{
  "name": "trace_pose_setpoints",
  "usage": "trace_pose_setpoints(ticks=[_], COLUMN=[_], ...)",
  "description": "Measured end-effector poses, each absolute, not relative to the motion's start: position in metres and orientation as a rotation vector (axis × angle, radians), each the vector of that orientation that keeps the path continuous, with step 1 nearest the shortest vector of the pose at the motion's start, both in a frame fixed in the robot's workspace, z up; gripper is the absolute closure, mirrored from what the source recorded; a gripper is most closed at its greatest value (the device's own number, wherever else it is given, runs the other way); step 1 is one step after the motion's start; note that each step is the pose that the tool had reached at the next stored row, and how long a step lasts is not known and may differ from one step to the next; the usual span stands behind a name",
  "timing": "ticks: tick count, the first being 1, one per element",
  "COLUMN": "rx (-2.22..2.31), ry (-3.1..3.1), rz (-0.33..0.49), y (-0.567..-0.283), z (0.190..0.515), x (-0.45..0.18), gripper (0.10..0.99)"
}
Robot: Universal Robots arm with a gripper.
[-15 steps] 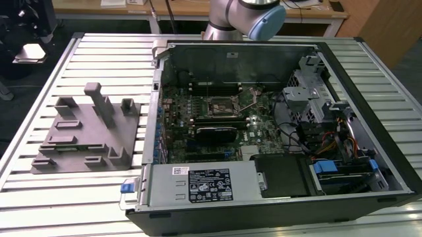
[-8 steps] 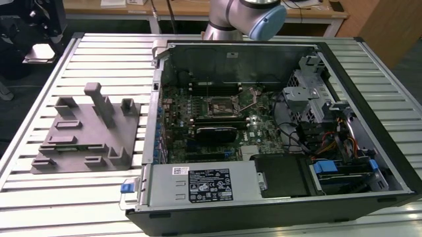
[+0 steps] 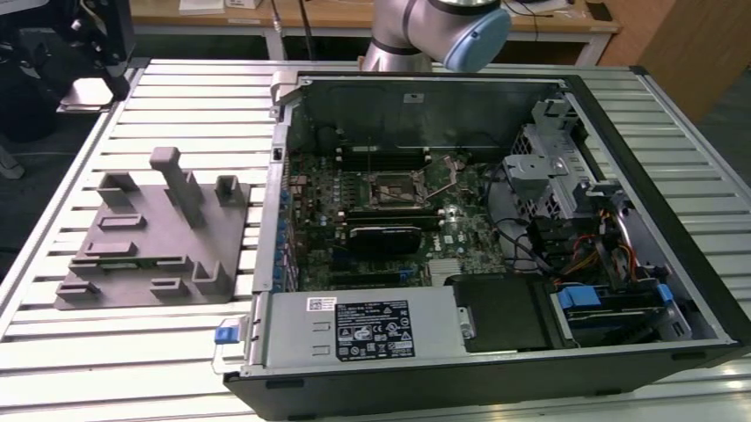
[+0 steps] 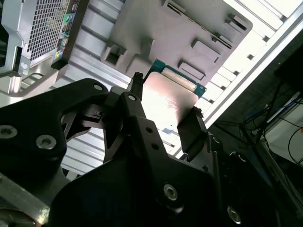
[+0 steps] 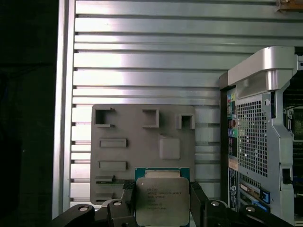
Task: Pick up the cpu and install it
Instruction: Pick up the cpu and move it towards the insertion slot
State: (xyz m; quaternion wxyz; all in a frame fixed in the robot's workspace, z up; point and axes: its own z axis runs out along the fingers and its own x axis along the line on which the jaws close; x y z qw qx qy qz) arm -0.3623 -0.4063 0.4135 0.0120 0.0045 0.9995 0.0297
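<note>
In both wrist views my gripper [image 5: 162, 190] [image 4: 166, 94] is shut on the cpu [image 5: 162, 202] [image 4: 165, 104], a thin square chip with a silvery metal top and a green edge. One black finger [image 5: 128, 198] presses on each side of it. The chip hangs in the air above the grey plastic fixture [image 5: 142, 142] [image 4: 180, 33], well off the slatted table. In the exterior view the motherboard's socket [image 3: 393, 186] lies inside the open computer case [image 3: 657, 141], and part of my arm [image 3: 437, 35] shows at the far edge of the table.
The grey fixture [image 3: 153, 237] with upright posts stands on the slatted metal table [image 3: 176, 97], at the exterior view's left of the case. The case holds a power supply [image 3: 364, 330], drive cages [image 3: 551, 176] and cables. The case's perforated rear panel [image 5: 255, 137] is beside the fixture.
</note>
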Motion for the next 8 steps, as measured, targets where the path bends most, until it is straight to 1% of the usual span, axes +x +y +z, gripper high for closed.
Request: trace_pose_setpoints(ticks=[8], rx=[0.014], ry=[3.116], rz=[0.093], y=[-0.406], z=[0.413], x=[-0.350], gripper=[0.545])
